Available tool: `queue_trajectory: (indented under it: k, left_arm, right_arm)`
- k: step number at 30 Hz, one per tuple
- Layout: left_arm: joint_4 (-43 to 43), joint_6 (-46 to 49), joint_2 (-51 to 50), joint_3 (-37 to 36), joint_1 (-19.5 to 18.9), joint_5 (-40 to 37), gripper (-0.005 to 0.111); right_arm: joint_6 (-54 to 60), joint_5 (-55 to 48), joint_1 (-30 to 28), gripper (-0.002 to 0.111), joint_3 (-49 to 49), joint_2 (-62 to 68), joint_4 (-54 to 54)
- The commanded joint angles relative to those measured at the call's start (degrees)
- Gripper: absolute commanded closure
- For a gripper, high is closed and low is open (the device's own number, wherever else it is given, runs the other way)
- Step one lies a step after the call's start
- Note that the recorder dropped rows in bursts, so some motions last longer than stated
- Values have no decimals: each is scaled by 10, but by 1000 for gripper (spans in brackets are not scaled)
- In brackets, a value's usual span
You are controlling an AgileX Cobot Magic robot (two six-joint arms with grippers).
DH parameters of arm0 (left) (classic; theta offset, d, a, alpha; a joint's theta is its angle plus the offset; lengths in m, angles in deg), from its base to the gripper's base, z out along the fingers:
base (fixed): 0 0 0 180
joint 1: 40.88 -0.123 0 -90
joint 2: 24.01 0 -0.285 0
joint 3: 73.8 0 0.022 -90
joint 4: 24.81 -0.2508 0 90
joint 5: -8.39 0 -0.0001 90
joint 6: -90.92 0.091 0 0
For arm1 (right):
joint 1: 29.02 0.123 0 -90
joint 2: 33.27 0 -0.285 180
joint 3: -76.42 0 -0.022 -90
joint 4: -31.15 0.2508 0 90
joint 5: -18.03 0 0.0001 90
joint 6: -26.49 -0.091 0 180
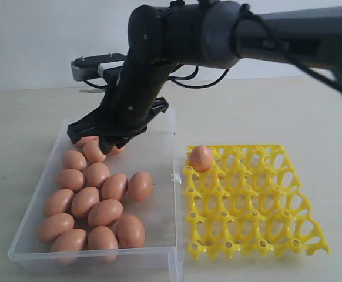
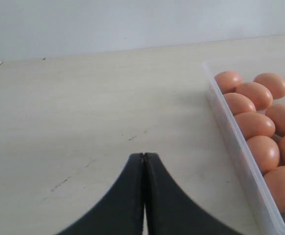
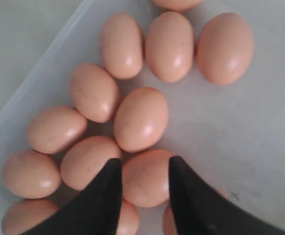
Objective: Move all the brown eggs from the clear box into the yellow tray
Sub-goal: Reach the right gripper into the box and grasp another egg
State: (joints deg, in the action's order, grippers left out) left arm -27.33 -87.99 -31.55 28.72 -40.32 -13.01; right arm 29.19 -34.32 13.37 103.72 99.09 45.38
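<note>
The right gripper (image 3: 144, 162) is opening over one brown egg (image 3: 145, 185) in the clear box (image 1: 159, 220), upper left of the exterior view. Another egg (image 1: 200, 157) is sitting in the top-left cup of the yellow tray (image 1: 259, 205). Next, I'd say, comes a gentle grip.

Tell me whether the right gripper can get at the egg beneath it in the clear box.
Probably yes: the right gripper straddles that egg, nothing lies over it, though neighbouring eggs crowd close.

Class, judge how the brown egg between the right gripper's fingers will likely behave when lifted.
The egg at the right gripper looks smooth and rounded, so it may slip. Being oval, it might roll if nudged. Neighbouring eggs touch it, so lifting may jostle them.
</note>
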Motion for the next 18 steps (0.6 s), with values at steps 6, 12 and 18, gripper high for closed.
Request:
queue_trajectory:
  k: [6,12,18]
  left_arm:
    - [-2,2,-2,3,-1,3,107]
    - [-2,2,-2,3,-1,3,107]
    - [-2,2,-2,3,-1,3,107]
  right_arm:
    - [-10,-75,13,52,128,91,20]
    - [-27,-96,13,52,180,138,-26]
    - [-27,-90,13,52,205,170,-41]
